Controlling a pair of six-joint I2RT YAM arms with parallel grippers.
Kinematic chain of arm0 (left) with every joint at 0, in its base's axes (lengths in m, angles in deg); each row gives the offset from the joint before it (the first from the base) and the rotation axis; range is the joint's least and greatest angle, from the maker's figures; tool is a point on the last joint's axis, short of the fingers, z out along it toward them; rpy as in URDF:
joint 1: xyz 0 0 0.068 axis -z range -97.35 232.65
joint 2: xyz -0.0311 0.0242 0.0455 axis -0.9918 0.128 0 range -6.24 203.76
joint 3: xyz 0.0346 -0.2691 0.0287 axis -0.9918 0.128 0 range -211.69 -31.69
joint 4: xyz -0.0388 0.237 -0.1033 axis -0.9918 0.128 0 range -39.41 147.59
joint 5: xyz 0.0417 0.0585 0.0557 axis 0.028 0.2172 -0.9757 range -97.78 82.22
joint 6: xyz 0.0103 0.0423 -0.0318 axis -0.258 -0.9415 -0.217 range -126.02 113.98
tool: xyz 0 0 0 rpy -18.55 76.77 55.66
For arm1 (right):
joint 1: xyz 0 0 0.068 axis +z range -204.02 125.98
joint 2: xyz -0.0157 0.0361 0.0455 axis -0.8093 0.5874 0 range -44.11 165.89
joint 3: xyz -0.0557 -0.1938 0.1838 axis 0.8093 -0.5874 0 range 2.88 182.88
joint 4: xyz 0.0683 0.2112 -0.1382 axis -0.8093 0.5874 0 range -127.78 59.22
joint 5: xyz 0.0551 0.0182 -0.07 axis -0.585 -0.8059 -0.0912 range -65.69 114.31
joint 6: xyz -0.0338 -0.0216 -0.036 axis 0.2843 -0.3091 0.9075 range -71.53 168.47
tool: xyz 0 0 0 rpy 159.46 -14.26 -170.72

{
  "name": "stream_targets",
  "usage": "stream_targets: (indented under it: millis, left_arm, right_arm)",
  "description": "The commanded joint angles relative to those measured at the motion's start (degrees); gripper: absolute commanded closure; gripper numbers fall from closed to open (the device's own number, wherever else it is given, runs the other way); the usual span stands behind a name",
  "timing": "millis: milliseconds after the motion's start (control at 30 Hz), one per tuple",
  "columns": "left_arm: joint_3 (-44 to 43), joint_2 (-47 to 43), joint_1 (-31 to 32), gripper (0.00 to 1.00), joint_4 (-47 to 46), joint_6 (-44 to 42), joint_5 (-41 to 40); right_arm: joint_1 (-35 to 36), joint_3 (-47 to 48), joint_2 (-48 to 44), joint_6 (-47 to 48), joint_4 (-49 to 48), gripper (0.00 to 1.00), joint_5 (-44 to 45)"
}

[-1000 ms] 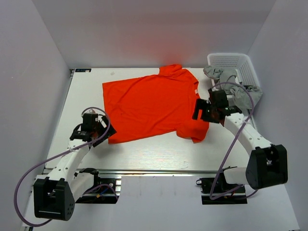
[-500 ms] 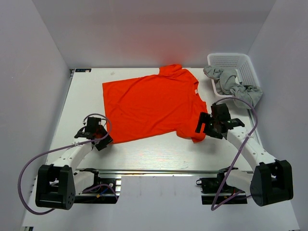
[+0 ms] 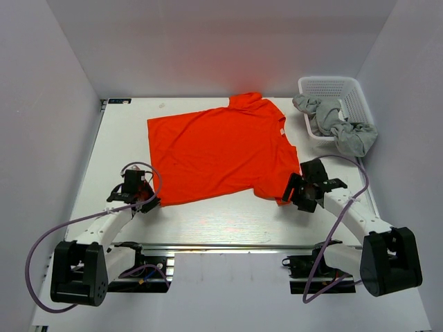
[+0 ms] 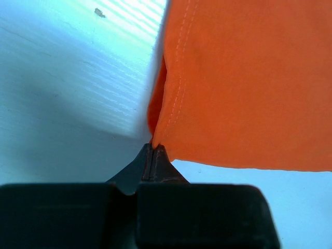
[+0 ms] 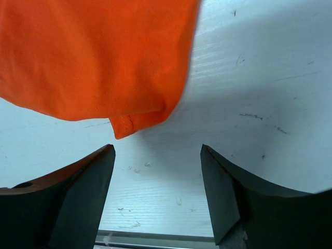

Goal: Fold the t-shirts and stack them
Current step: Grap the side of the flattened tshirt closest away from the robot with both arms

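The orange-red t-shirt (image 3: 218, 155) lies spread flat on the white table. My left gripper (image 3: 148, 201) is at its near left hem corner. In the left wrist view the jaws are shut on the tip of that orange hem corner (image 4: 155, 142), and the cloth (image 4: 249, 78) rises from them. My right gripper (image 3: 295, 193) is low at the near corner of the right sleeve. The right wrist view shows that gripper (image 5: 157, 155) open, with the sleeve's stitched corner (image 5: 129, 122) just ahead of the fingers, untouched. Pale grey t-shirts (image 3: 340, 130) hang crumpled over the basket's edge.
A white lattice basket (image 3: 333, 87) stands at the far right corner with the grey cloth spilling over its near side. Grey walls close in the table on three sides. A metal rail (image 3: 228, 245) runs along the near edge.
The left gripper lowered at the shirt's near left corner and shut on the hem. The right gripper came down from beside the basket to the sleeve's near corner, jaws narrowing slightly.
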Motion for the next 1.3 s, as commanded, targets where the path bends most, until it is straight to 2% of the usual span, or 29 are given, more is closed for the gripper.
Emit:
stream_targets:
  millis: [0,267,300,333,600,700,833,867,967,1133,1267]
  left_arm:
    - [0.2,-2.0,0.3,1.00,-1.5,-0.7,0.6]
    - [1.4,-2.6,0.3,1.00,-1.5,-0.7,0.0]
    - [1.4,-2.6,0.3,1.00,-1.5,-0.7,0.0]
    - [1.4,-2.6,0.3,1.00,-1.5,-0.7,0.0]
    - [1.4,-2.6,-0.2,1.00,-1.5,-1.3,-1.2]
    - [1.4,-2.6,-0.2,1.00,-1.0,-1.3,-1.2]
    - [1.4,-3.1,-0.2,1.00,-1.5,-1.3,-1.2]
    - [1.4,-3.1,-0.2,1.00,-1.5,-1.3,-0.7]
    - [1.4,-3.7,-0.2,1.00,-2.1,-1.3,-0.1]
    - [0.2,-4.9,-0.2,1.00,-0.4,-1.3,-0.1]
    - [-2.5,-5.5,-0.2,1.00,4.9,-0.4,-0.1]
  right_arm:
    - [0.7,-1.1,-0.5,-4.4,-3.7,0.28,-0.8]
    - [2.4,-1.5,3.1,-5.8,-8.7,0.29,-1.4]
    - [2.5,-1.5,4.2,-6.2,-9.2,0.38,-1.8]
    - [2.7,-1.5,4.5,-6.7,-9.5,0.40,-1.8]
    - [4.1,-1.8,8.0,-9.7,-10.8,0.42,-0.1]
    - [4.4,-1.9,8.7,-11.3,-10.6,0.51,1.4]
    - [4.7,-2.7,9.4,-15.8,-10.3,0.71,2.2]
    - [4.8,-2.9,9.6,-16.1,-10.1,0.80,2.2]
    - [4.9,-2.2,10.4,-16.2,-7.3,1.00,2.7]
    - [4.9,1.3,8.8,-12.4,-1.0,1.00,5.1]
    - [4.3,5.0,4.8,-9.2,11.9,1.00,8.3]
